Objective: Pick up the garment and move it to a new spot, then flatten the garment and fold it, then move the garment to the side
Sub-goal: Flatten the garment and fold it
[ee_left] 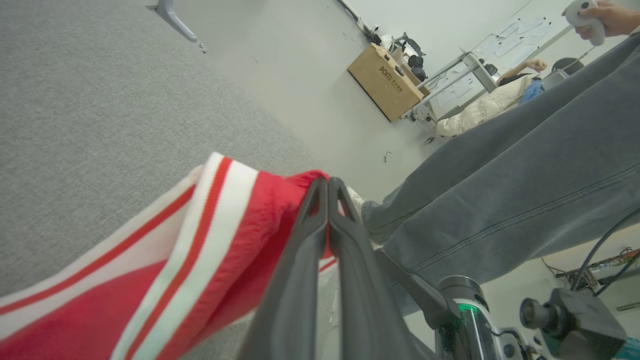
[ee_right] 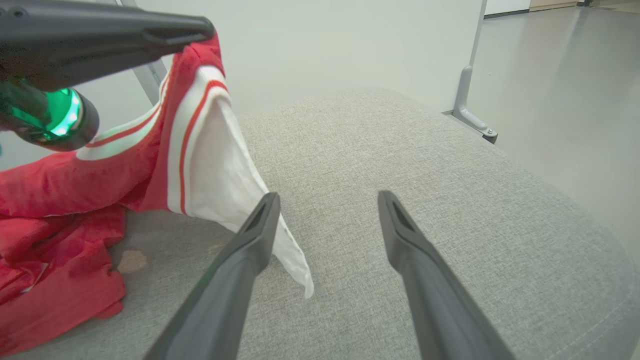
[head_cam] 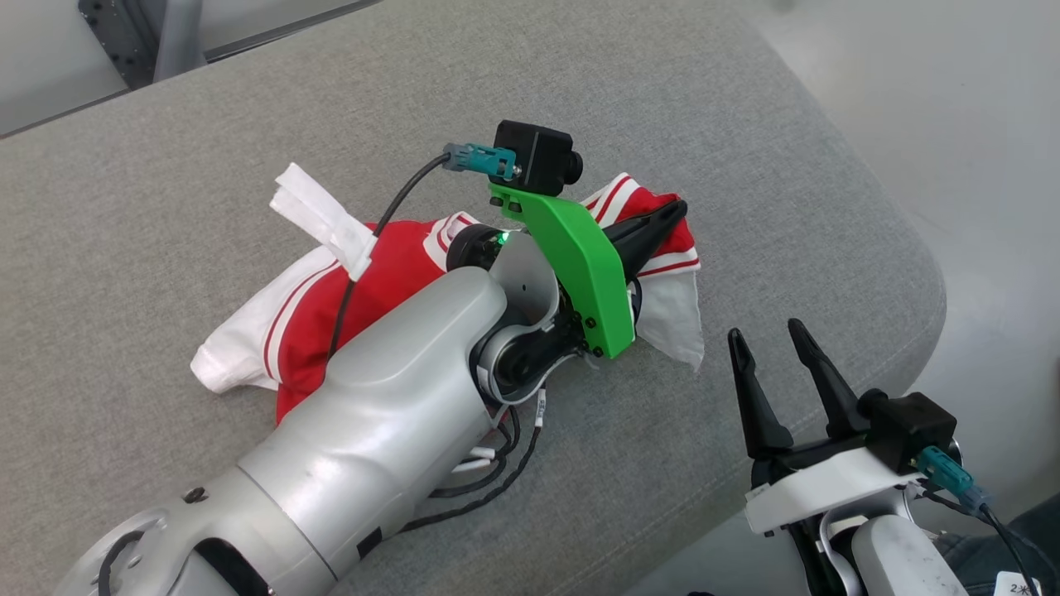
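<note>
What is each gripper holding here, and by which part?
Left gripper pinches the garment at a red-and-white striped edge; right gripper holds nothing, jaws open.

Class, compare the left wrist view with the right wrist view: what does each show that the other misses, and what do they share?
Left wrist view, not the right: a person's grey trouser leg, a cardboard box on the floor, and a hand holding a white controller.
Right wrist view, not the left: a white panel hanging down toward the grey cushion, seen past the open right gripper.
Both: the red-and-white garment, the grey cushion, and the left gripper shut on the garment's striped edge.
</note>
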`<state>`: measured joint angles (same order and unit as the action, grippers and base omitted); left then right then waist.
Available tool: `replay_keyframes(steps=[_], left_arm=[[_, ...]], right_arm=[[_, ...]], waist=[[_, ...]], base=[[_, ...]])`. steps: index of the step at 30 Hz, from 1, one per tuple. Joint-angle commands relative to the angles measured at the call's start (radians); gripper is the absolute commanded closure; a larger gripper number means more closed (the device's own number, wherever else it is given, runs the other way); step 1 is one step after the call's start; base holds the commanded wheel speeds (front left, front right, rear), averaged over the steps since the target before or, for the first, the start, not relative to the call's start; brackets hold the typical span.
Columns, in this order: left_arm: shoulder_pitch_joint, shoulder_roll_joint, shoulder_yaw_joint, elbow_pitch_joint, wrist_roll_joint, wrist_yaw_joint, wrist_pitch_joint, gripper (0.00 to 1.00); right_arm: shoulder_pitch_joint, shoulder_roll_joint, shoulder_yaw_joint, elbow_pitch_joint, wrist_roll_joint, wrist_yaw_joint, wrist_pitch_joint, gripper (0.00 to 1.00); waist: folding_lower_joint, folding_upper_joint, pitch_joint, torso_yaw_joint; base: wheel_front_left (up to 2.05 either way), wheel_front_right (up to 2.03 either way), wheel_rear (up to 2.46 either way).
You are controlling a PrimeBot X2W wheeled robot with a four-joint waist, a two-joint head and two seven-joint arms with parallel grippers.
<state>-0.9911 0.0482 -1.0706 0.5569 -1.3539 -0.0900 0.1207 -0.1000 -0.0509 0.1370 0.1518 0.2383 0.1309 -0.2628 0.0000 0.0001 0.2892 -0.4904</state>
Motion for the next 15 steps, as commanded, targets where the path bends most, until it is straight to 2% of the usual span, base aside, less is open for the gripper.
replay_keyframes(steps=[1,4,5,6,7,15], left_arm=[[-0.019,0.004,-0.031,0.021,-0.004,0.006,-0.024,0.93],[-0.031,0.005,-0.058,0.042,-0.011,0.009,-0.050,0.93],[-0.043,0.005,-0.083,0.060,-0.013,0.018,-0.082,0.78],[-0.047,0.005,-0.093,0.067,-0.013,0.026,-0.101,0.46],[-0.051,0.004,-0.105,0.073,-0.012,0.033,-0.121,0.00],[-0.059,0.004,-0.175,0.049,0.015,0.100,-0.267,0.00]], right_arm=[[-0.010,-0.001,0.000,-0.002,0.011,0.000,-0.003,0.00],[-0.004,-0.001,-0.006,-0.003,0.017,0.000,-0.003,0.00],[0.004,-0.001,-0.012,-0.003,0.018,0.000,-0.003,0.00],[0.005,0.000,-0.013,-0.002,0.019,0.000,-0.003,0.00],[0.007,0.000,-0.013,-0.001,0.020,0.000,-0.003,0.00],[0.016,-0.001,-0.030,-0.001,0.018,0.000,-0.003,0.00]], waist=[[0.0000,-0.0001,0.013,-0.010],[0.0000,-0.0001,0.014,-0.006],[0.0000,-0.0001,0.014,0.003],[0.0000,-0.0001,0.013,0.008],[0.0000,-0.0001,0.011,0.012],[0.0000,-0.0001,-0.021,0.068]], base=[[0.00,0.00,0.00],[0.00,0.00,0.00],[0.00,0.00,0.00],[0.00,0.00,0.00],[0.00,0.00,0.00],[0.00,0.00,0.00]])
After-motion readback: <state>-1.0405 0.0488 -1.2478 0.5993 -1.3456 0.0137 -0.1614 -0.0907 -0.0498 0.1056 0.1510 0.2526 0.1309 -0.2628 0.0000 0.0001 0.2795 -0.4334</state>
